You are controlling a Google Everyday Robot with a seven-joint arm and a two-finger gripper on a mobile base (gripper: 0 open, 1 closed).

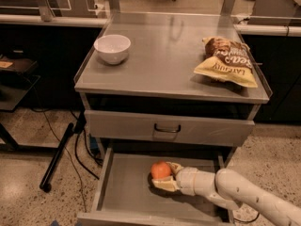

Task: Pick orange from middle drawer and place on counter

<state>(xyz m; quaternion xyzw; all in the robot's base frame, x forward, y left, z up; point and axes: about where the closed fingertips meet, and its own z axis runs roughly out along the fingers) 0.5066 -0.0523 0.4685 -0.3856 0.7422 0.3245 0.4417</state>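
One orange [161, 170] in middle drawer [123, 188], end effector [163, 175] clamped around it from the right

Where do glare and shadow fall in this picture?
Camera view: soft glare streaks the counter toward its back; dark shadow fills the gap under it; in the middle drawer, shadow pools beneath the hand at the orange.

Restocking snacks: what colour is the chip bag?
Yellow and brown chip bag, camera view. Gripper in middle drawer at orange.
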